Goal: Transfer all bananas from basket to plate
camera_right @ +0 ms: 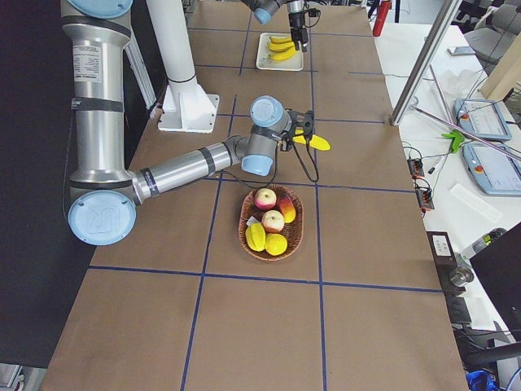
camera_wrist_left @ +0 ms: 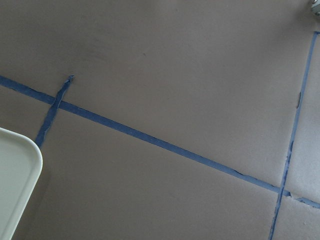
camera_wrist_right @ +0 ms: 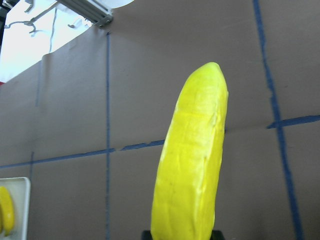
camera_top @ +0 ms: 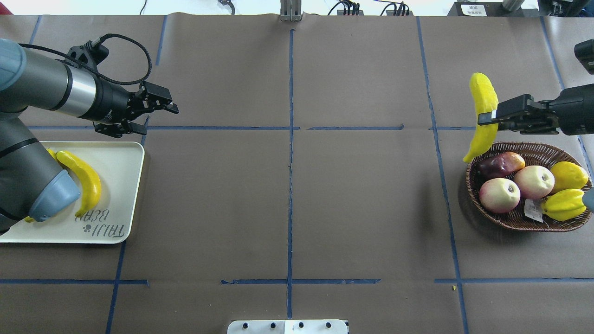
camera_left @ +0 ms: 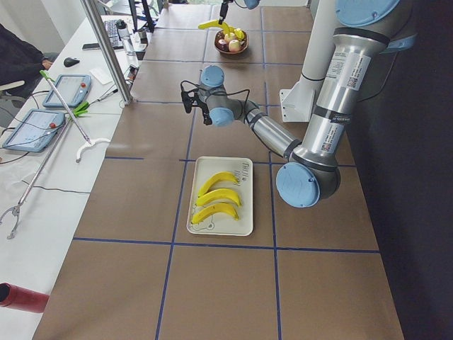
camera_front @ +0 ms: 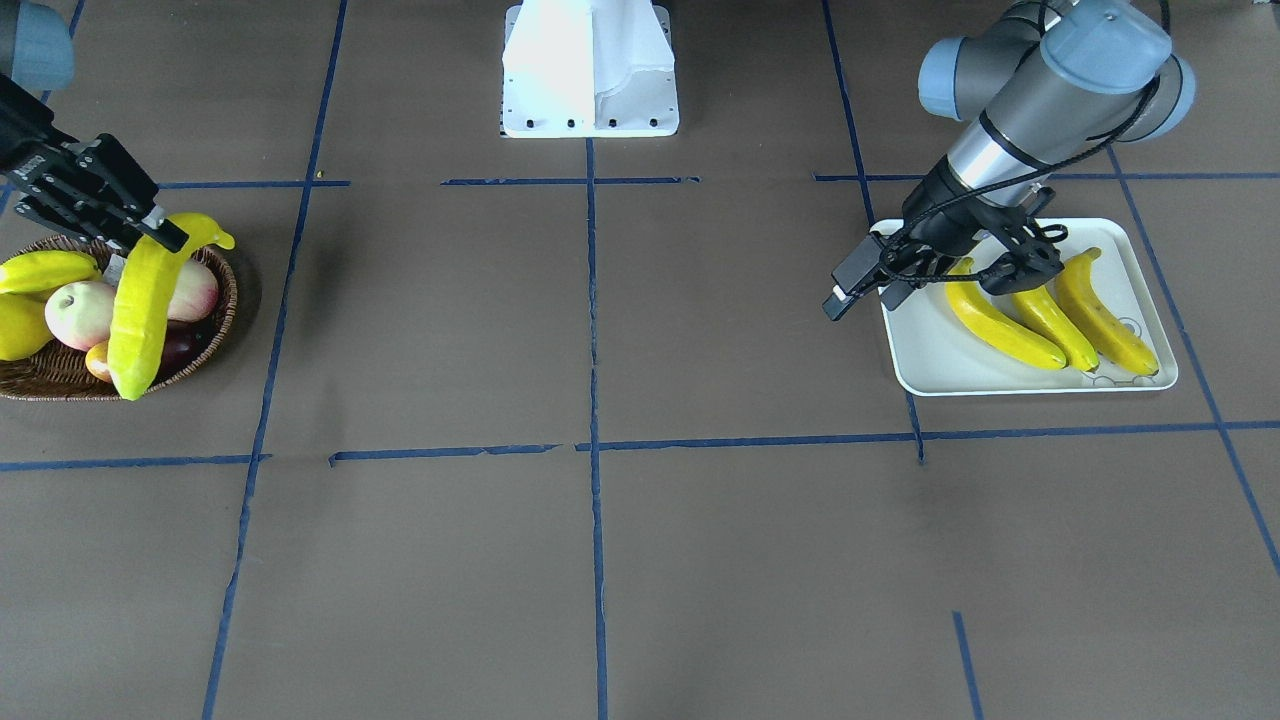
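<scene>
Spanning the whole overhead frame, the brown table (camera_top: 287,195) is ruled with blue tape lines (camera_top: 290,139). At its left edge lies the white plate (camera_top: 123,176); in the front-facing frame three bananas (camera_front: 1000,325) lie side by side on it, right of centre. At the right edge of the overhead frame sits the basket (camera_top: 510,221), holding two apples (camera_top: 499,195), a dark fruit (camera_top: 501,163), a round yellow fruit (camera_top: 568,175) and a ridged yellow fruit (camera_top: 564,205). A fourth banana (camera_top: 482,93) hangs in the air by the basket's upper left rim, clamped nearer one end by the right hand (camera_top: 485,119). The left hand (camera_top: 155,118) hovers just past the plate's upper right corner, fingers spread, nothing between them.
</scene>
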Action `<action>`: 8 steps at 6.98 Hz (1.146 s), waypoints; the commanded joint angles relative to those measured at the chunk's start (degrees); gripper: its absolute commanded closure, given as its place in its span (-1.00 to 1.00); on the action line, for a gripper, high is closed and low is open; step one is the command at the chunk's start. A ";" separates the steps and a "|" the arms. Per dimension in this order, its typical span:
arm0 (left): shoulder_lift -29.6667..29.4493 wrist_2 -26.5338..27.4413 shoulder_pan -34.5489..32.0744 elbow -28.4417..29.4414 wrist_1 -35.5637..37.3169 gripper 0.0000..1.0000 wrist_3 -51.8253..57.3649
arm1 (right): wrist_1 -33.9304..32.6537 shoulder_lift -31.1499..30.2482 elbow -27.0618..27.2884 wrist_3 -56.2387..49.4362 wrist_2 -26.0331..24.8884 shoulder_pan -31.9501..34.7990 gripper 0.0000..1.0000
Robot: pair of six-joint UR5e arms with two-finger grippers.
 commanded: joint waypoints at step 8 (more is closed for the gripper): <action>-22.79 9.32 13.62 11.40 -5.41 -0.98 -18.08 | 7.36 12.81 -1.45 9.64 -36.60 -35.47 0.98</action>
